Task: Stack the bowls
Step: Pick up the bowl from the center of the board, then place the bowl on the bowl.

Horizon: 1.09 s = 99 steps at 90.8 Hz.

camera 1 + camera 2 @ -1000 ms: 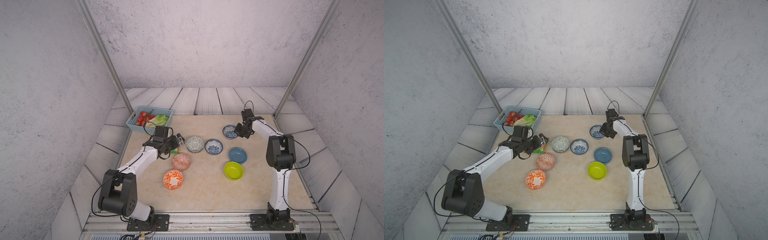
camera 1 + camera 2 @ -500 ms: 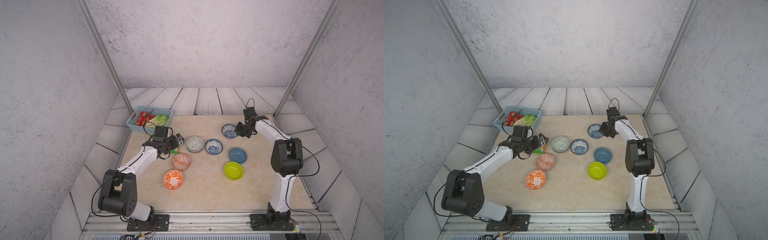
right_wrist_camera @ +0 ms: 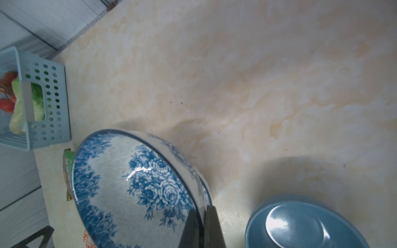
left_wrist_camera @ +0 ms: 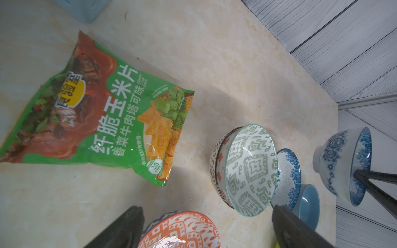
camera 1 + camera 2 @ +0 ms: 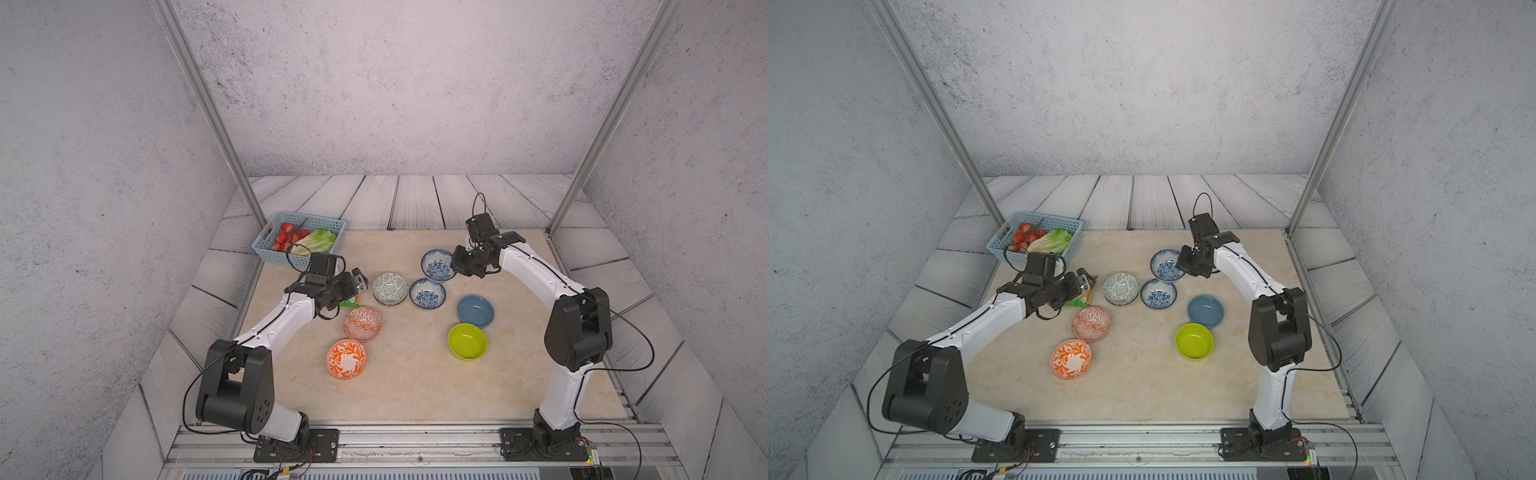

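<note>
My right gripper point(image 3: 200, 214) is shut on the rim of a blue-white floral bowl point(image 3: 133, 184), which hangs tilted at the back of the mat point(image 5: 436, 264) point(image 5: 1166, 264). A second floral bowl point(image 5: 427, 294) sits just in front of it. A grey-green geometric bowl point(image 4: 249, 169) rests inside another patterned bowl point(image 4: 214, 163). Two orange patterned bowls point(image 5: 362, 323) point(image 5: 346, 358) lie nearer the front, and a plain blue bowl point(image 5: 475, 311) and a lime-green bowl point(image 5: 467, 340) lie to the right. My left gripper point(image 4: 206, 208) stands open over the rear orange bowl point(image 4: 180, 232), holding nothing.
A green snack bag point(image 4: 103, 120) lies flat on the mat under my left wrist point(image 5: 349, 301). A light-blue basket point(image 5: 299, 237) with tomatoes and lettuce stands at the back left corner. Grey plank flooring surrounds the beige mat point(image 5: 415, 386).
My right gripper has carried the floral bowl a little to the left, towards the second floral bowl, and the right elbow has swung out to the right. The left arm has not moved.
</note>
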Each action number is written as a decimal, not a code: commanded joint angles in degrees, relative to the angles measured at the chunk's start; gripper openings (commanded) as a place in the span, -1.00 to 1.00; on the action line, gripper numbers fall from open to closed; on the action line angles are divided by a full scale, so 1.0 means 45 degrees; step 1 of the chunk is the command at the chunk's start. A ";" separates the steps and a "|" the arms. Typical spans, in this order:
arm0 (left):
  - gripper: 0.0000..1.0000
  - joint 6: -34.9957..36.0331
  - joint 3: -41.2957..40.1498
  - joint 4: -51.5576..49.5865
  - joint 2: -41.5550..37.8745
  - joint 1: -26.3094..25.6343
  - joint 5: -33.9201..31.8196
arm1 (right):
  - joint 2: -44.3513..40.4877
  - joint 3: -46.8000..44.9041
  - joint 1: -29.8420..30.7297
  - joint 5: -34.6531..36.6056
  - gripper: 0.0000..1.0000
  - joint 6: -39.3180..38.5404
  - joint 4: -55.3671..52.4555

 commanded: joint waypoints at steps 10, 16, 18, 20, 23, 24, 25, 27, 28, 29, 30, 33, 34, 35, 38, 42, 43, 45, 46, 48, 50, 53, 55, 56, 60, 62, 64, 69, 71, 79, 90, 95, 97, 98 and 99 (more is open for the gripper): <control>1.00 0.0184 -0.0038 -0.0426 -0.0261 0.0087 -0.0224 | -0.0436 -0.0146 0.0796 0.0171 -1.00 0.0162 0.0117; 1.00 0.0184 -0.0002 -0.0451 -0.0240 0.0089 -0.0256 | -0.0524 -0.0369 0.0809 0.0154 -1.00 0.0166 0.0215; 1.00 0.0174 0.0000 -0.0451 -0.0230 0.0084 -0.0257 | -0.0570 -0.0468 0.0830 0.0142 -1.00 0.0165 0.0258; 1.00 0.0157 -0.0009 -0.0460 -0.0208 0.0087 -0.0257 | -0.0611 -0.0580 0.0825 0.0134 -1.00 0.0180 0.0307; 1.00 0.0132 -0.0001 -0.0446 -0.0192 0.0088 -0.0257 | -0.0677 -0.0755 0.0863 0.0073 -1.00 0.0194 0.0434; 1.00 0.0129 0.0010 -0.0435 -0.0177 0.0089 -0.0257 | -0.0684 -0.0813 0.0883 0.0054 -1.00 0.0189 0.0477; 1.00 0.0117 0.0005 -0.0439 -0.0169 0.0089 -0.0257 | -0.0706 -0.0862 0.0883 0.0034 -1.00 0.0187 0.0517; 1.00 0.0099 0.0002 -0.0443 -0.0154 0.0079 -0.0257 | -0.0723 -0.0923 0.0917 0.0019 -1.00 0.0185 0.0572; 1.00 0.0093 0.0001 -0.0443 -0.0138 0.0084 -0.0257 | -0.0726 -0.0956 0.0929 0.0017 -1.00 0.0185 0.0585; 1.00 0.0090 0.0001 -0.0434 -0.0130 0.0086 -0.0257 | -0.0718 -0.0992 0.0945 0.0016 -1.00 0.0175 0.0601; 1.00 0.0088 0.0001 -0.0439 -0.0117 0.0087 -0.0257 | -0.0723 -0.1020 0.0962 0.0015 -1.00 0.0180 0.0618; 1.00 0.0069 0.0018 -0.0458 -0.0095 0.0088 -0.0247 | -0.0711 -0.1086 0.0966 -0.0002 -1.00 0.0140 0.0644; 1.00 0.0068 0.0019 -0.0451 -0.0089 0.0089 -0.0252 | -0.0700 -0.1115 0.0973 -0.0013 -1.00 0.0133 0.0660; 1.00 0.0067 0.0019 -0.0467 -0.0096 0.0089 -0.0255 | -0.0685 -0.1130 0.0977 -0.0019 -1.00 0.0120 0.0667; 1.00 0.0077 0.0044 -0.0491 -0.0085 0.0089 -0.0272 | -0.0643 -0.1202 0.0980 -0.0024 -1.00 0.0110 0.0708; 1.00 0.0081 0.0046 -0.0508 -0.0101 0.0089 -0.0300 | -0.0620 -0.1265 0.0972 -0.0024 -1.00 0.0091 0.0771; 1.00 0.0074 0.0043 -0.0515 -0.0102 0.0089 -0.0298 | -0.0606 -0.1283 0.0976 -0.0024 -1.00 0.0099 0.0792; 1.00 0.0069 0.0040 -0.0520 -0.0103 0.0089 -0.0297 | -0.0596 -0.1311 0.0979 -0.0024 -1.00 0.0104 0.0826; 1.00 0.0068 0.0050 -0.0521 -0.0103 0.0089 -0.0297 | -0.0584 -0.1326 0.0980 -0.0024 -1.00 0.0096 0.0858; 1.00 0.0067 0.0047 -0.0517 -0.0103 0.0089 -0.0296 | -0.0571 -0.1352 0.0970 -0.0039 -1.00 0.0099 0.0902; 1.00 0.0067 0.0066 -0.0516 -0.0093 0.0089 -0.0296 | -0.0538 -0.1387 0.0973 -0.0053 -1.00 0.0100 0.0947; 1.00 0.0067 0.0084 -0.0521 -0.0073 0.0089 -0.0296 | -0.0495 -0.1398 0.0969 -0.0087 -1.00 0.0088 0.0990; 1.00 0.0067 0.0090 -0.0536 -0.0042 0.0089 -0.0282 | -0.0455 -0.1418 0.0963 -0.0099 -1.00 0.0097 0.0998; 1.00 0.0067 0.0104 -0.0529 -0.0033 0.0089 -0.0269 | -0.0436 -0.1428 0.0971 -0.0110 -1.00 0.0092 0.0993; 1.00 0.0067 0.0128 -0.0555 -0.0012 0.0087 -0.0259 | -0.0348 -0.1446 0.0984 -0.0136 -1.00 0.0090 0.1035; 1.00 0.0067 0.0145 -0.0564 0.0008 0.0088 -0.0258 | -0.0302 -0.1474 0.0986 -0.0150 -1.00 0.0092 0.1039; 1.00 0.0067 0.0154 -0.0562 0.0022 0.0089 -0.0257 | -0.0266 -0.1496 0.0986 -0.0158 -1.00 0.0103 0.1044; 1.00 0.0069 0.0144 -0.0561 0.0028 0.0079 -0.0255 | -0.0196 -0.1532 0.0993 -0.0144 -1.00 0.0088 0.1099; 1.00 0.0067 0.0139 -0.0561 0.0032 0.0086 -0.0247 | -0.0176 -0.1535 0.0983 -0.0128 -1.00 0.0097 0.1103; 1.00 0.0086 0.0156 -0.0561 0.0024 0.0089 -0.0257 | -0.0102 -0.1564 0.0988 -0.0028 -1.00 0.0112 0.1095; 1.00 0.0091 0.0183 -0.0597 0.0053 0.0087 -0.0245 | -0.0038 -0.1576 0.0995 0.0042 -1.00 0.0098 0.1077; 1.00 0.0087 0.0169 -0.0615 0.0035 0.0089 -0.0247 | -0.0033 -0.1580 0.0992 0.0086 -1.00 0.0062 0.1049; 1.00 0.0086 0.0160 -0.0604 0.0029 0.0079 -0.0269 | -0.0028 -0.1601 0.0978 0.0115 -1.00 0.0051 0.1047; 1.00 0.0096 0.0158 -0.0602 0.0022 0.0084 -0.0263 | -0.0027 -0.1597 0.0989 0.0124 -1.00 0.0040 0.1037; 1.00 0.0091 0.0157 -0.0601 0.0018 0.0086 -0.0260 | -0.0026 -0.1596 0.0984 0.0137 -1.00 0.0034 0.1032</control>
